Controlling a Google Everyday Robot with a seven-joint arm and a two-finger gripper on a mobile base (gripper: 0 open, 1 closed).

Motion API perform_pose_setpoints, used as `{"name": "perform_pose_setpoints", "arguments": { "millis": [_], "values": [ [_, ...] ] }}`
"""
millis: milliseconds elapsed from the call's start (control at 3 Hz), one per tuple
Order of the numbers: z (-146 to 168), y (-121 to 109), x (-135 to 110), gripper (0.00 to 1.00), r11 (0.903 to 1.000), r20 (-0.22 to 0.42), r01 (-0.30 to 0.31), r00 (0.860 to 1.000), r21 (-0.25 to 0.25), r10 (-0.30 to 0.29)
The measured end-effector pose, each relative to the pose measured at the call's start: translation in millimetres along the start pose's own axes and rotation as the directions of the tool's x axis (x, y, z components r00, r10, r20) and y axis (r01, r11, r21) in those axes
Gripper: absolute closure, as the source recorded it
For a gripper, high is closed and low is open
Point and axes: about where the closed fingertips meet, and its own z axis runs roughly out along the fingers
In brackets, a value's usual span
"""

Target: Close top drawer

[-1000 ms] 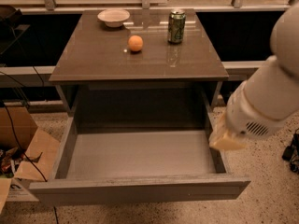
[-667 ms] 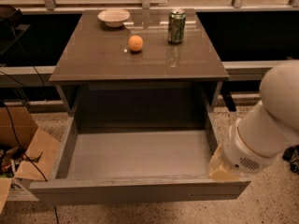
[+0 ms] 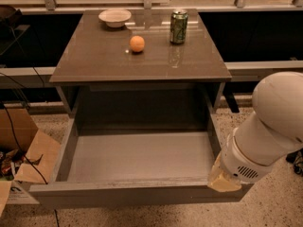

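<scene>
Camera view: arm (image 3: 270,131) has dropped from beside the top drawer (image 3: 137,155) to its front right corner, with the gripper (image 3: 223,179) now at the front panel's right end. Drawer still pulled fully out, so the push looks about to start. Gripper mostly hidden behind the arm; open or closed, cannot tell. Lower drawers out of view.

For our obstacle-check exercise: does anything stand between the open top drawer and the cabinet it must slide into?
Nothing visible does. The top drawer is pulled out with no object in its path into the cabinet. The gripper sits at its front right corner.
</scene>
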Motion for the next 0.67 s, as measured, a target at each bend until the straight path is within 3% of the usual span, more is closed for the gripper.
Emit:
{"name": "perform_pose_setpoints", "arguments": {
  "millis": [667],
  "values": [
    [78, 12, 31, 1.0, 0.9968, -0.126, -0.046, 0.991, -0.065, 0.038]
  ]
}}
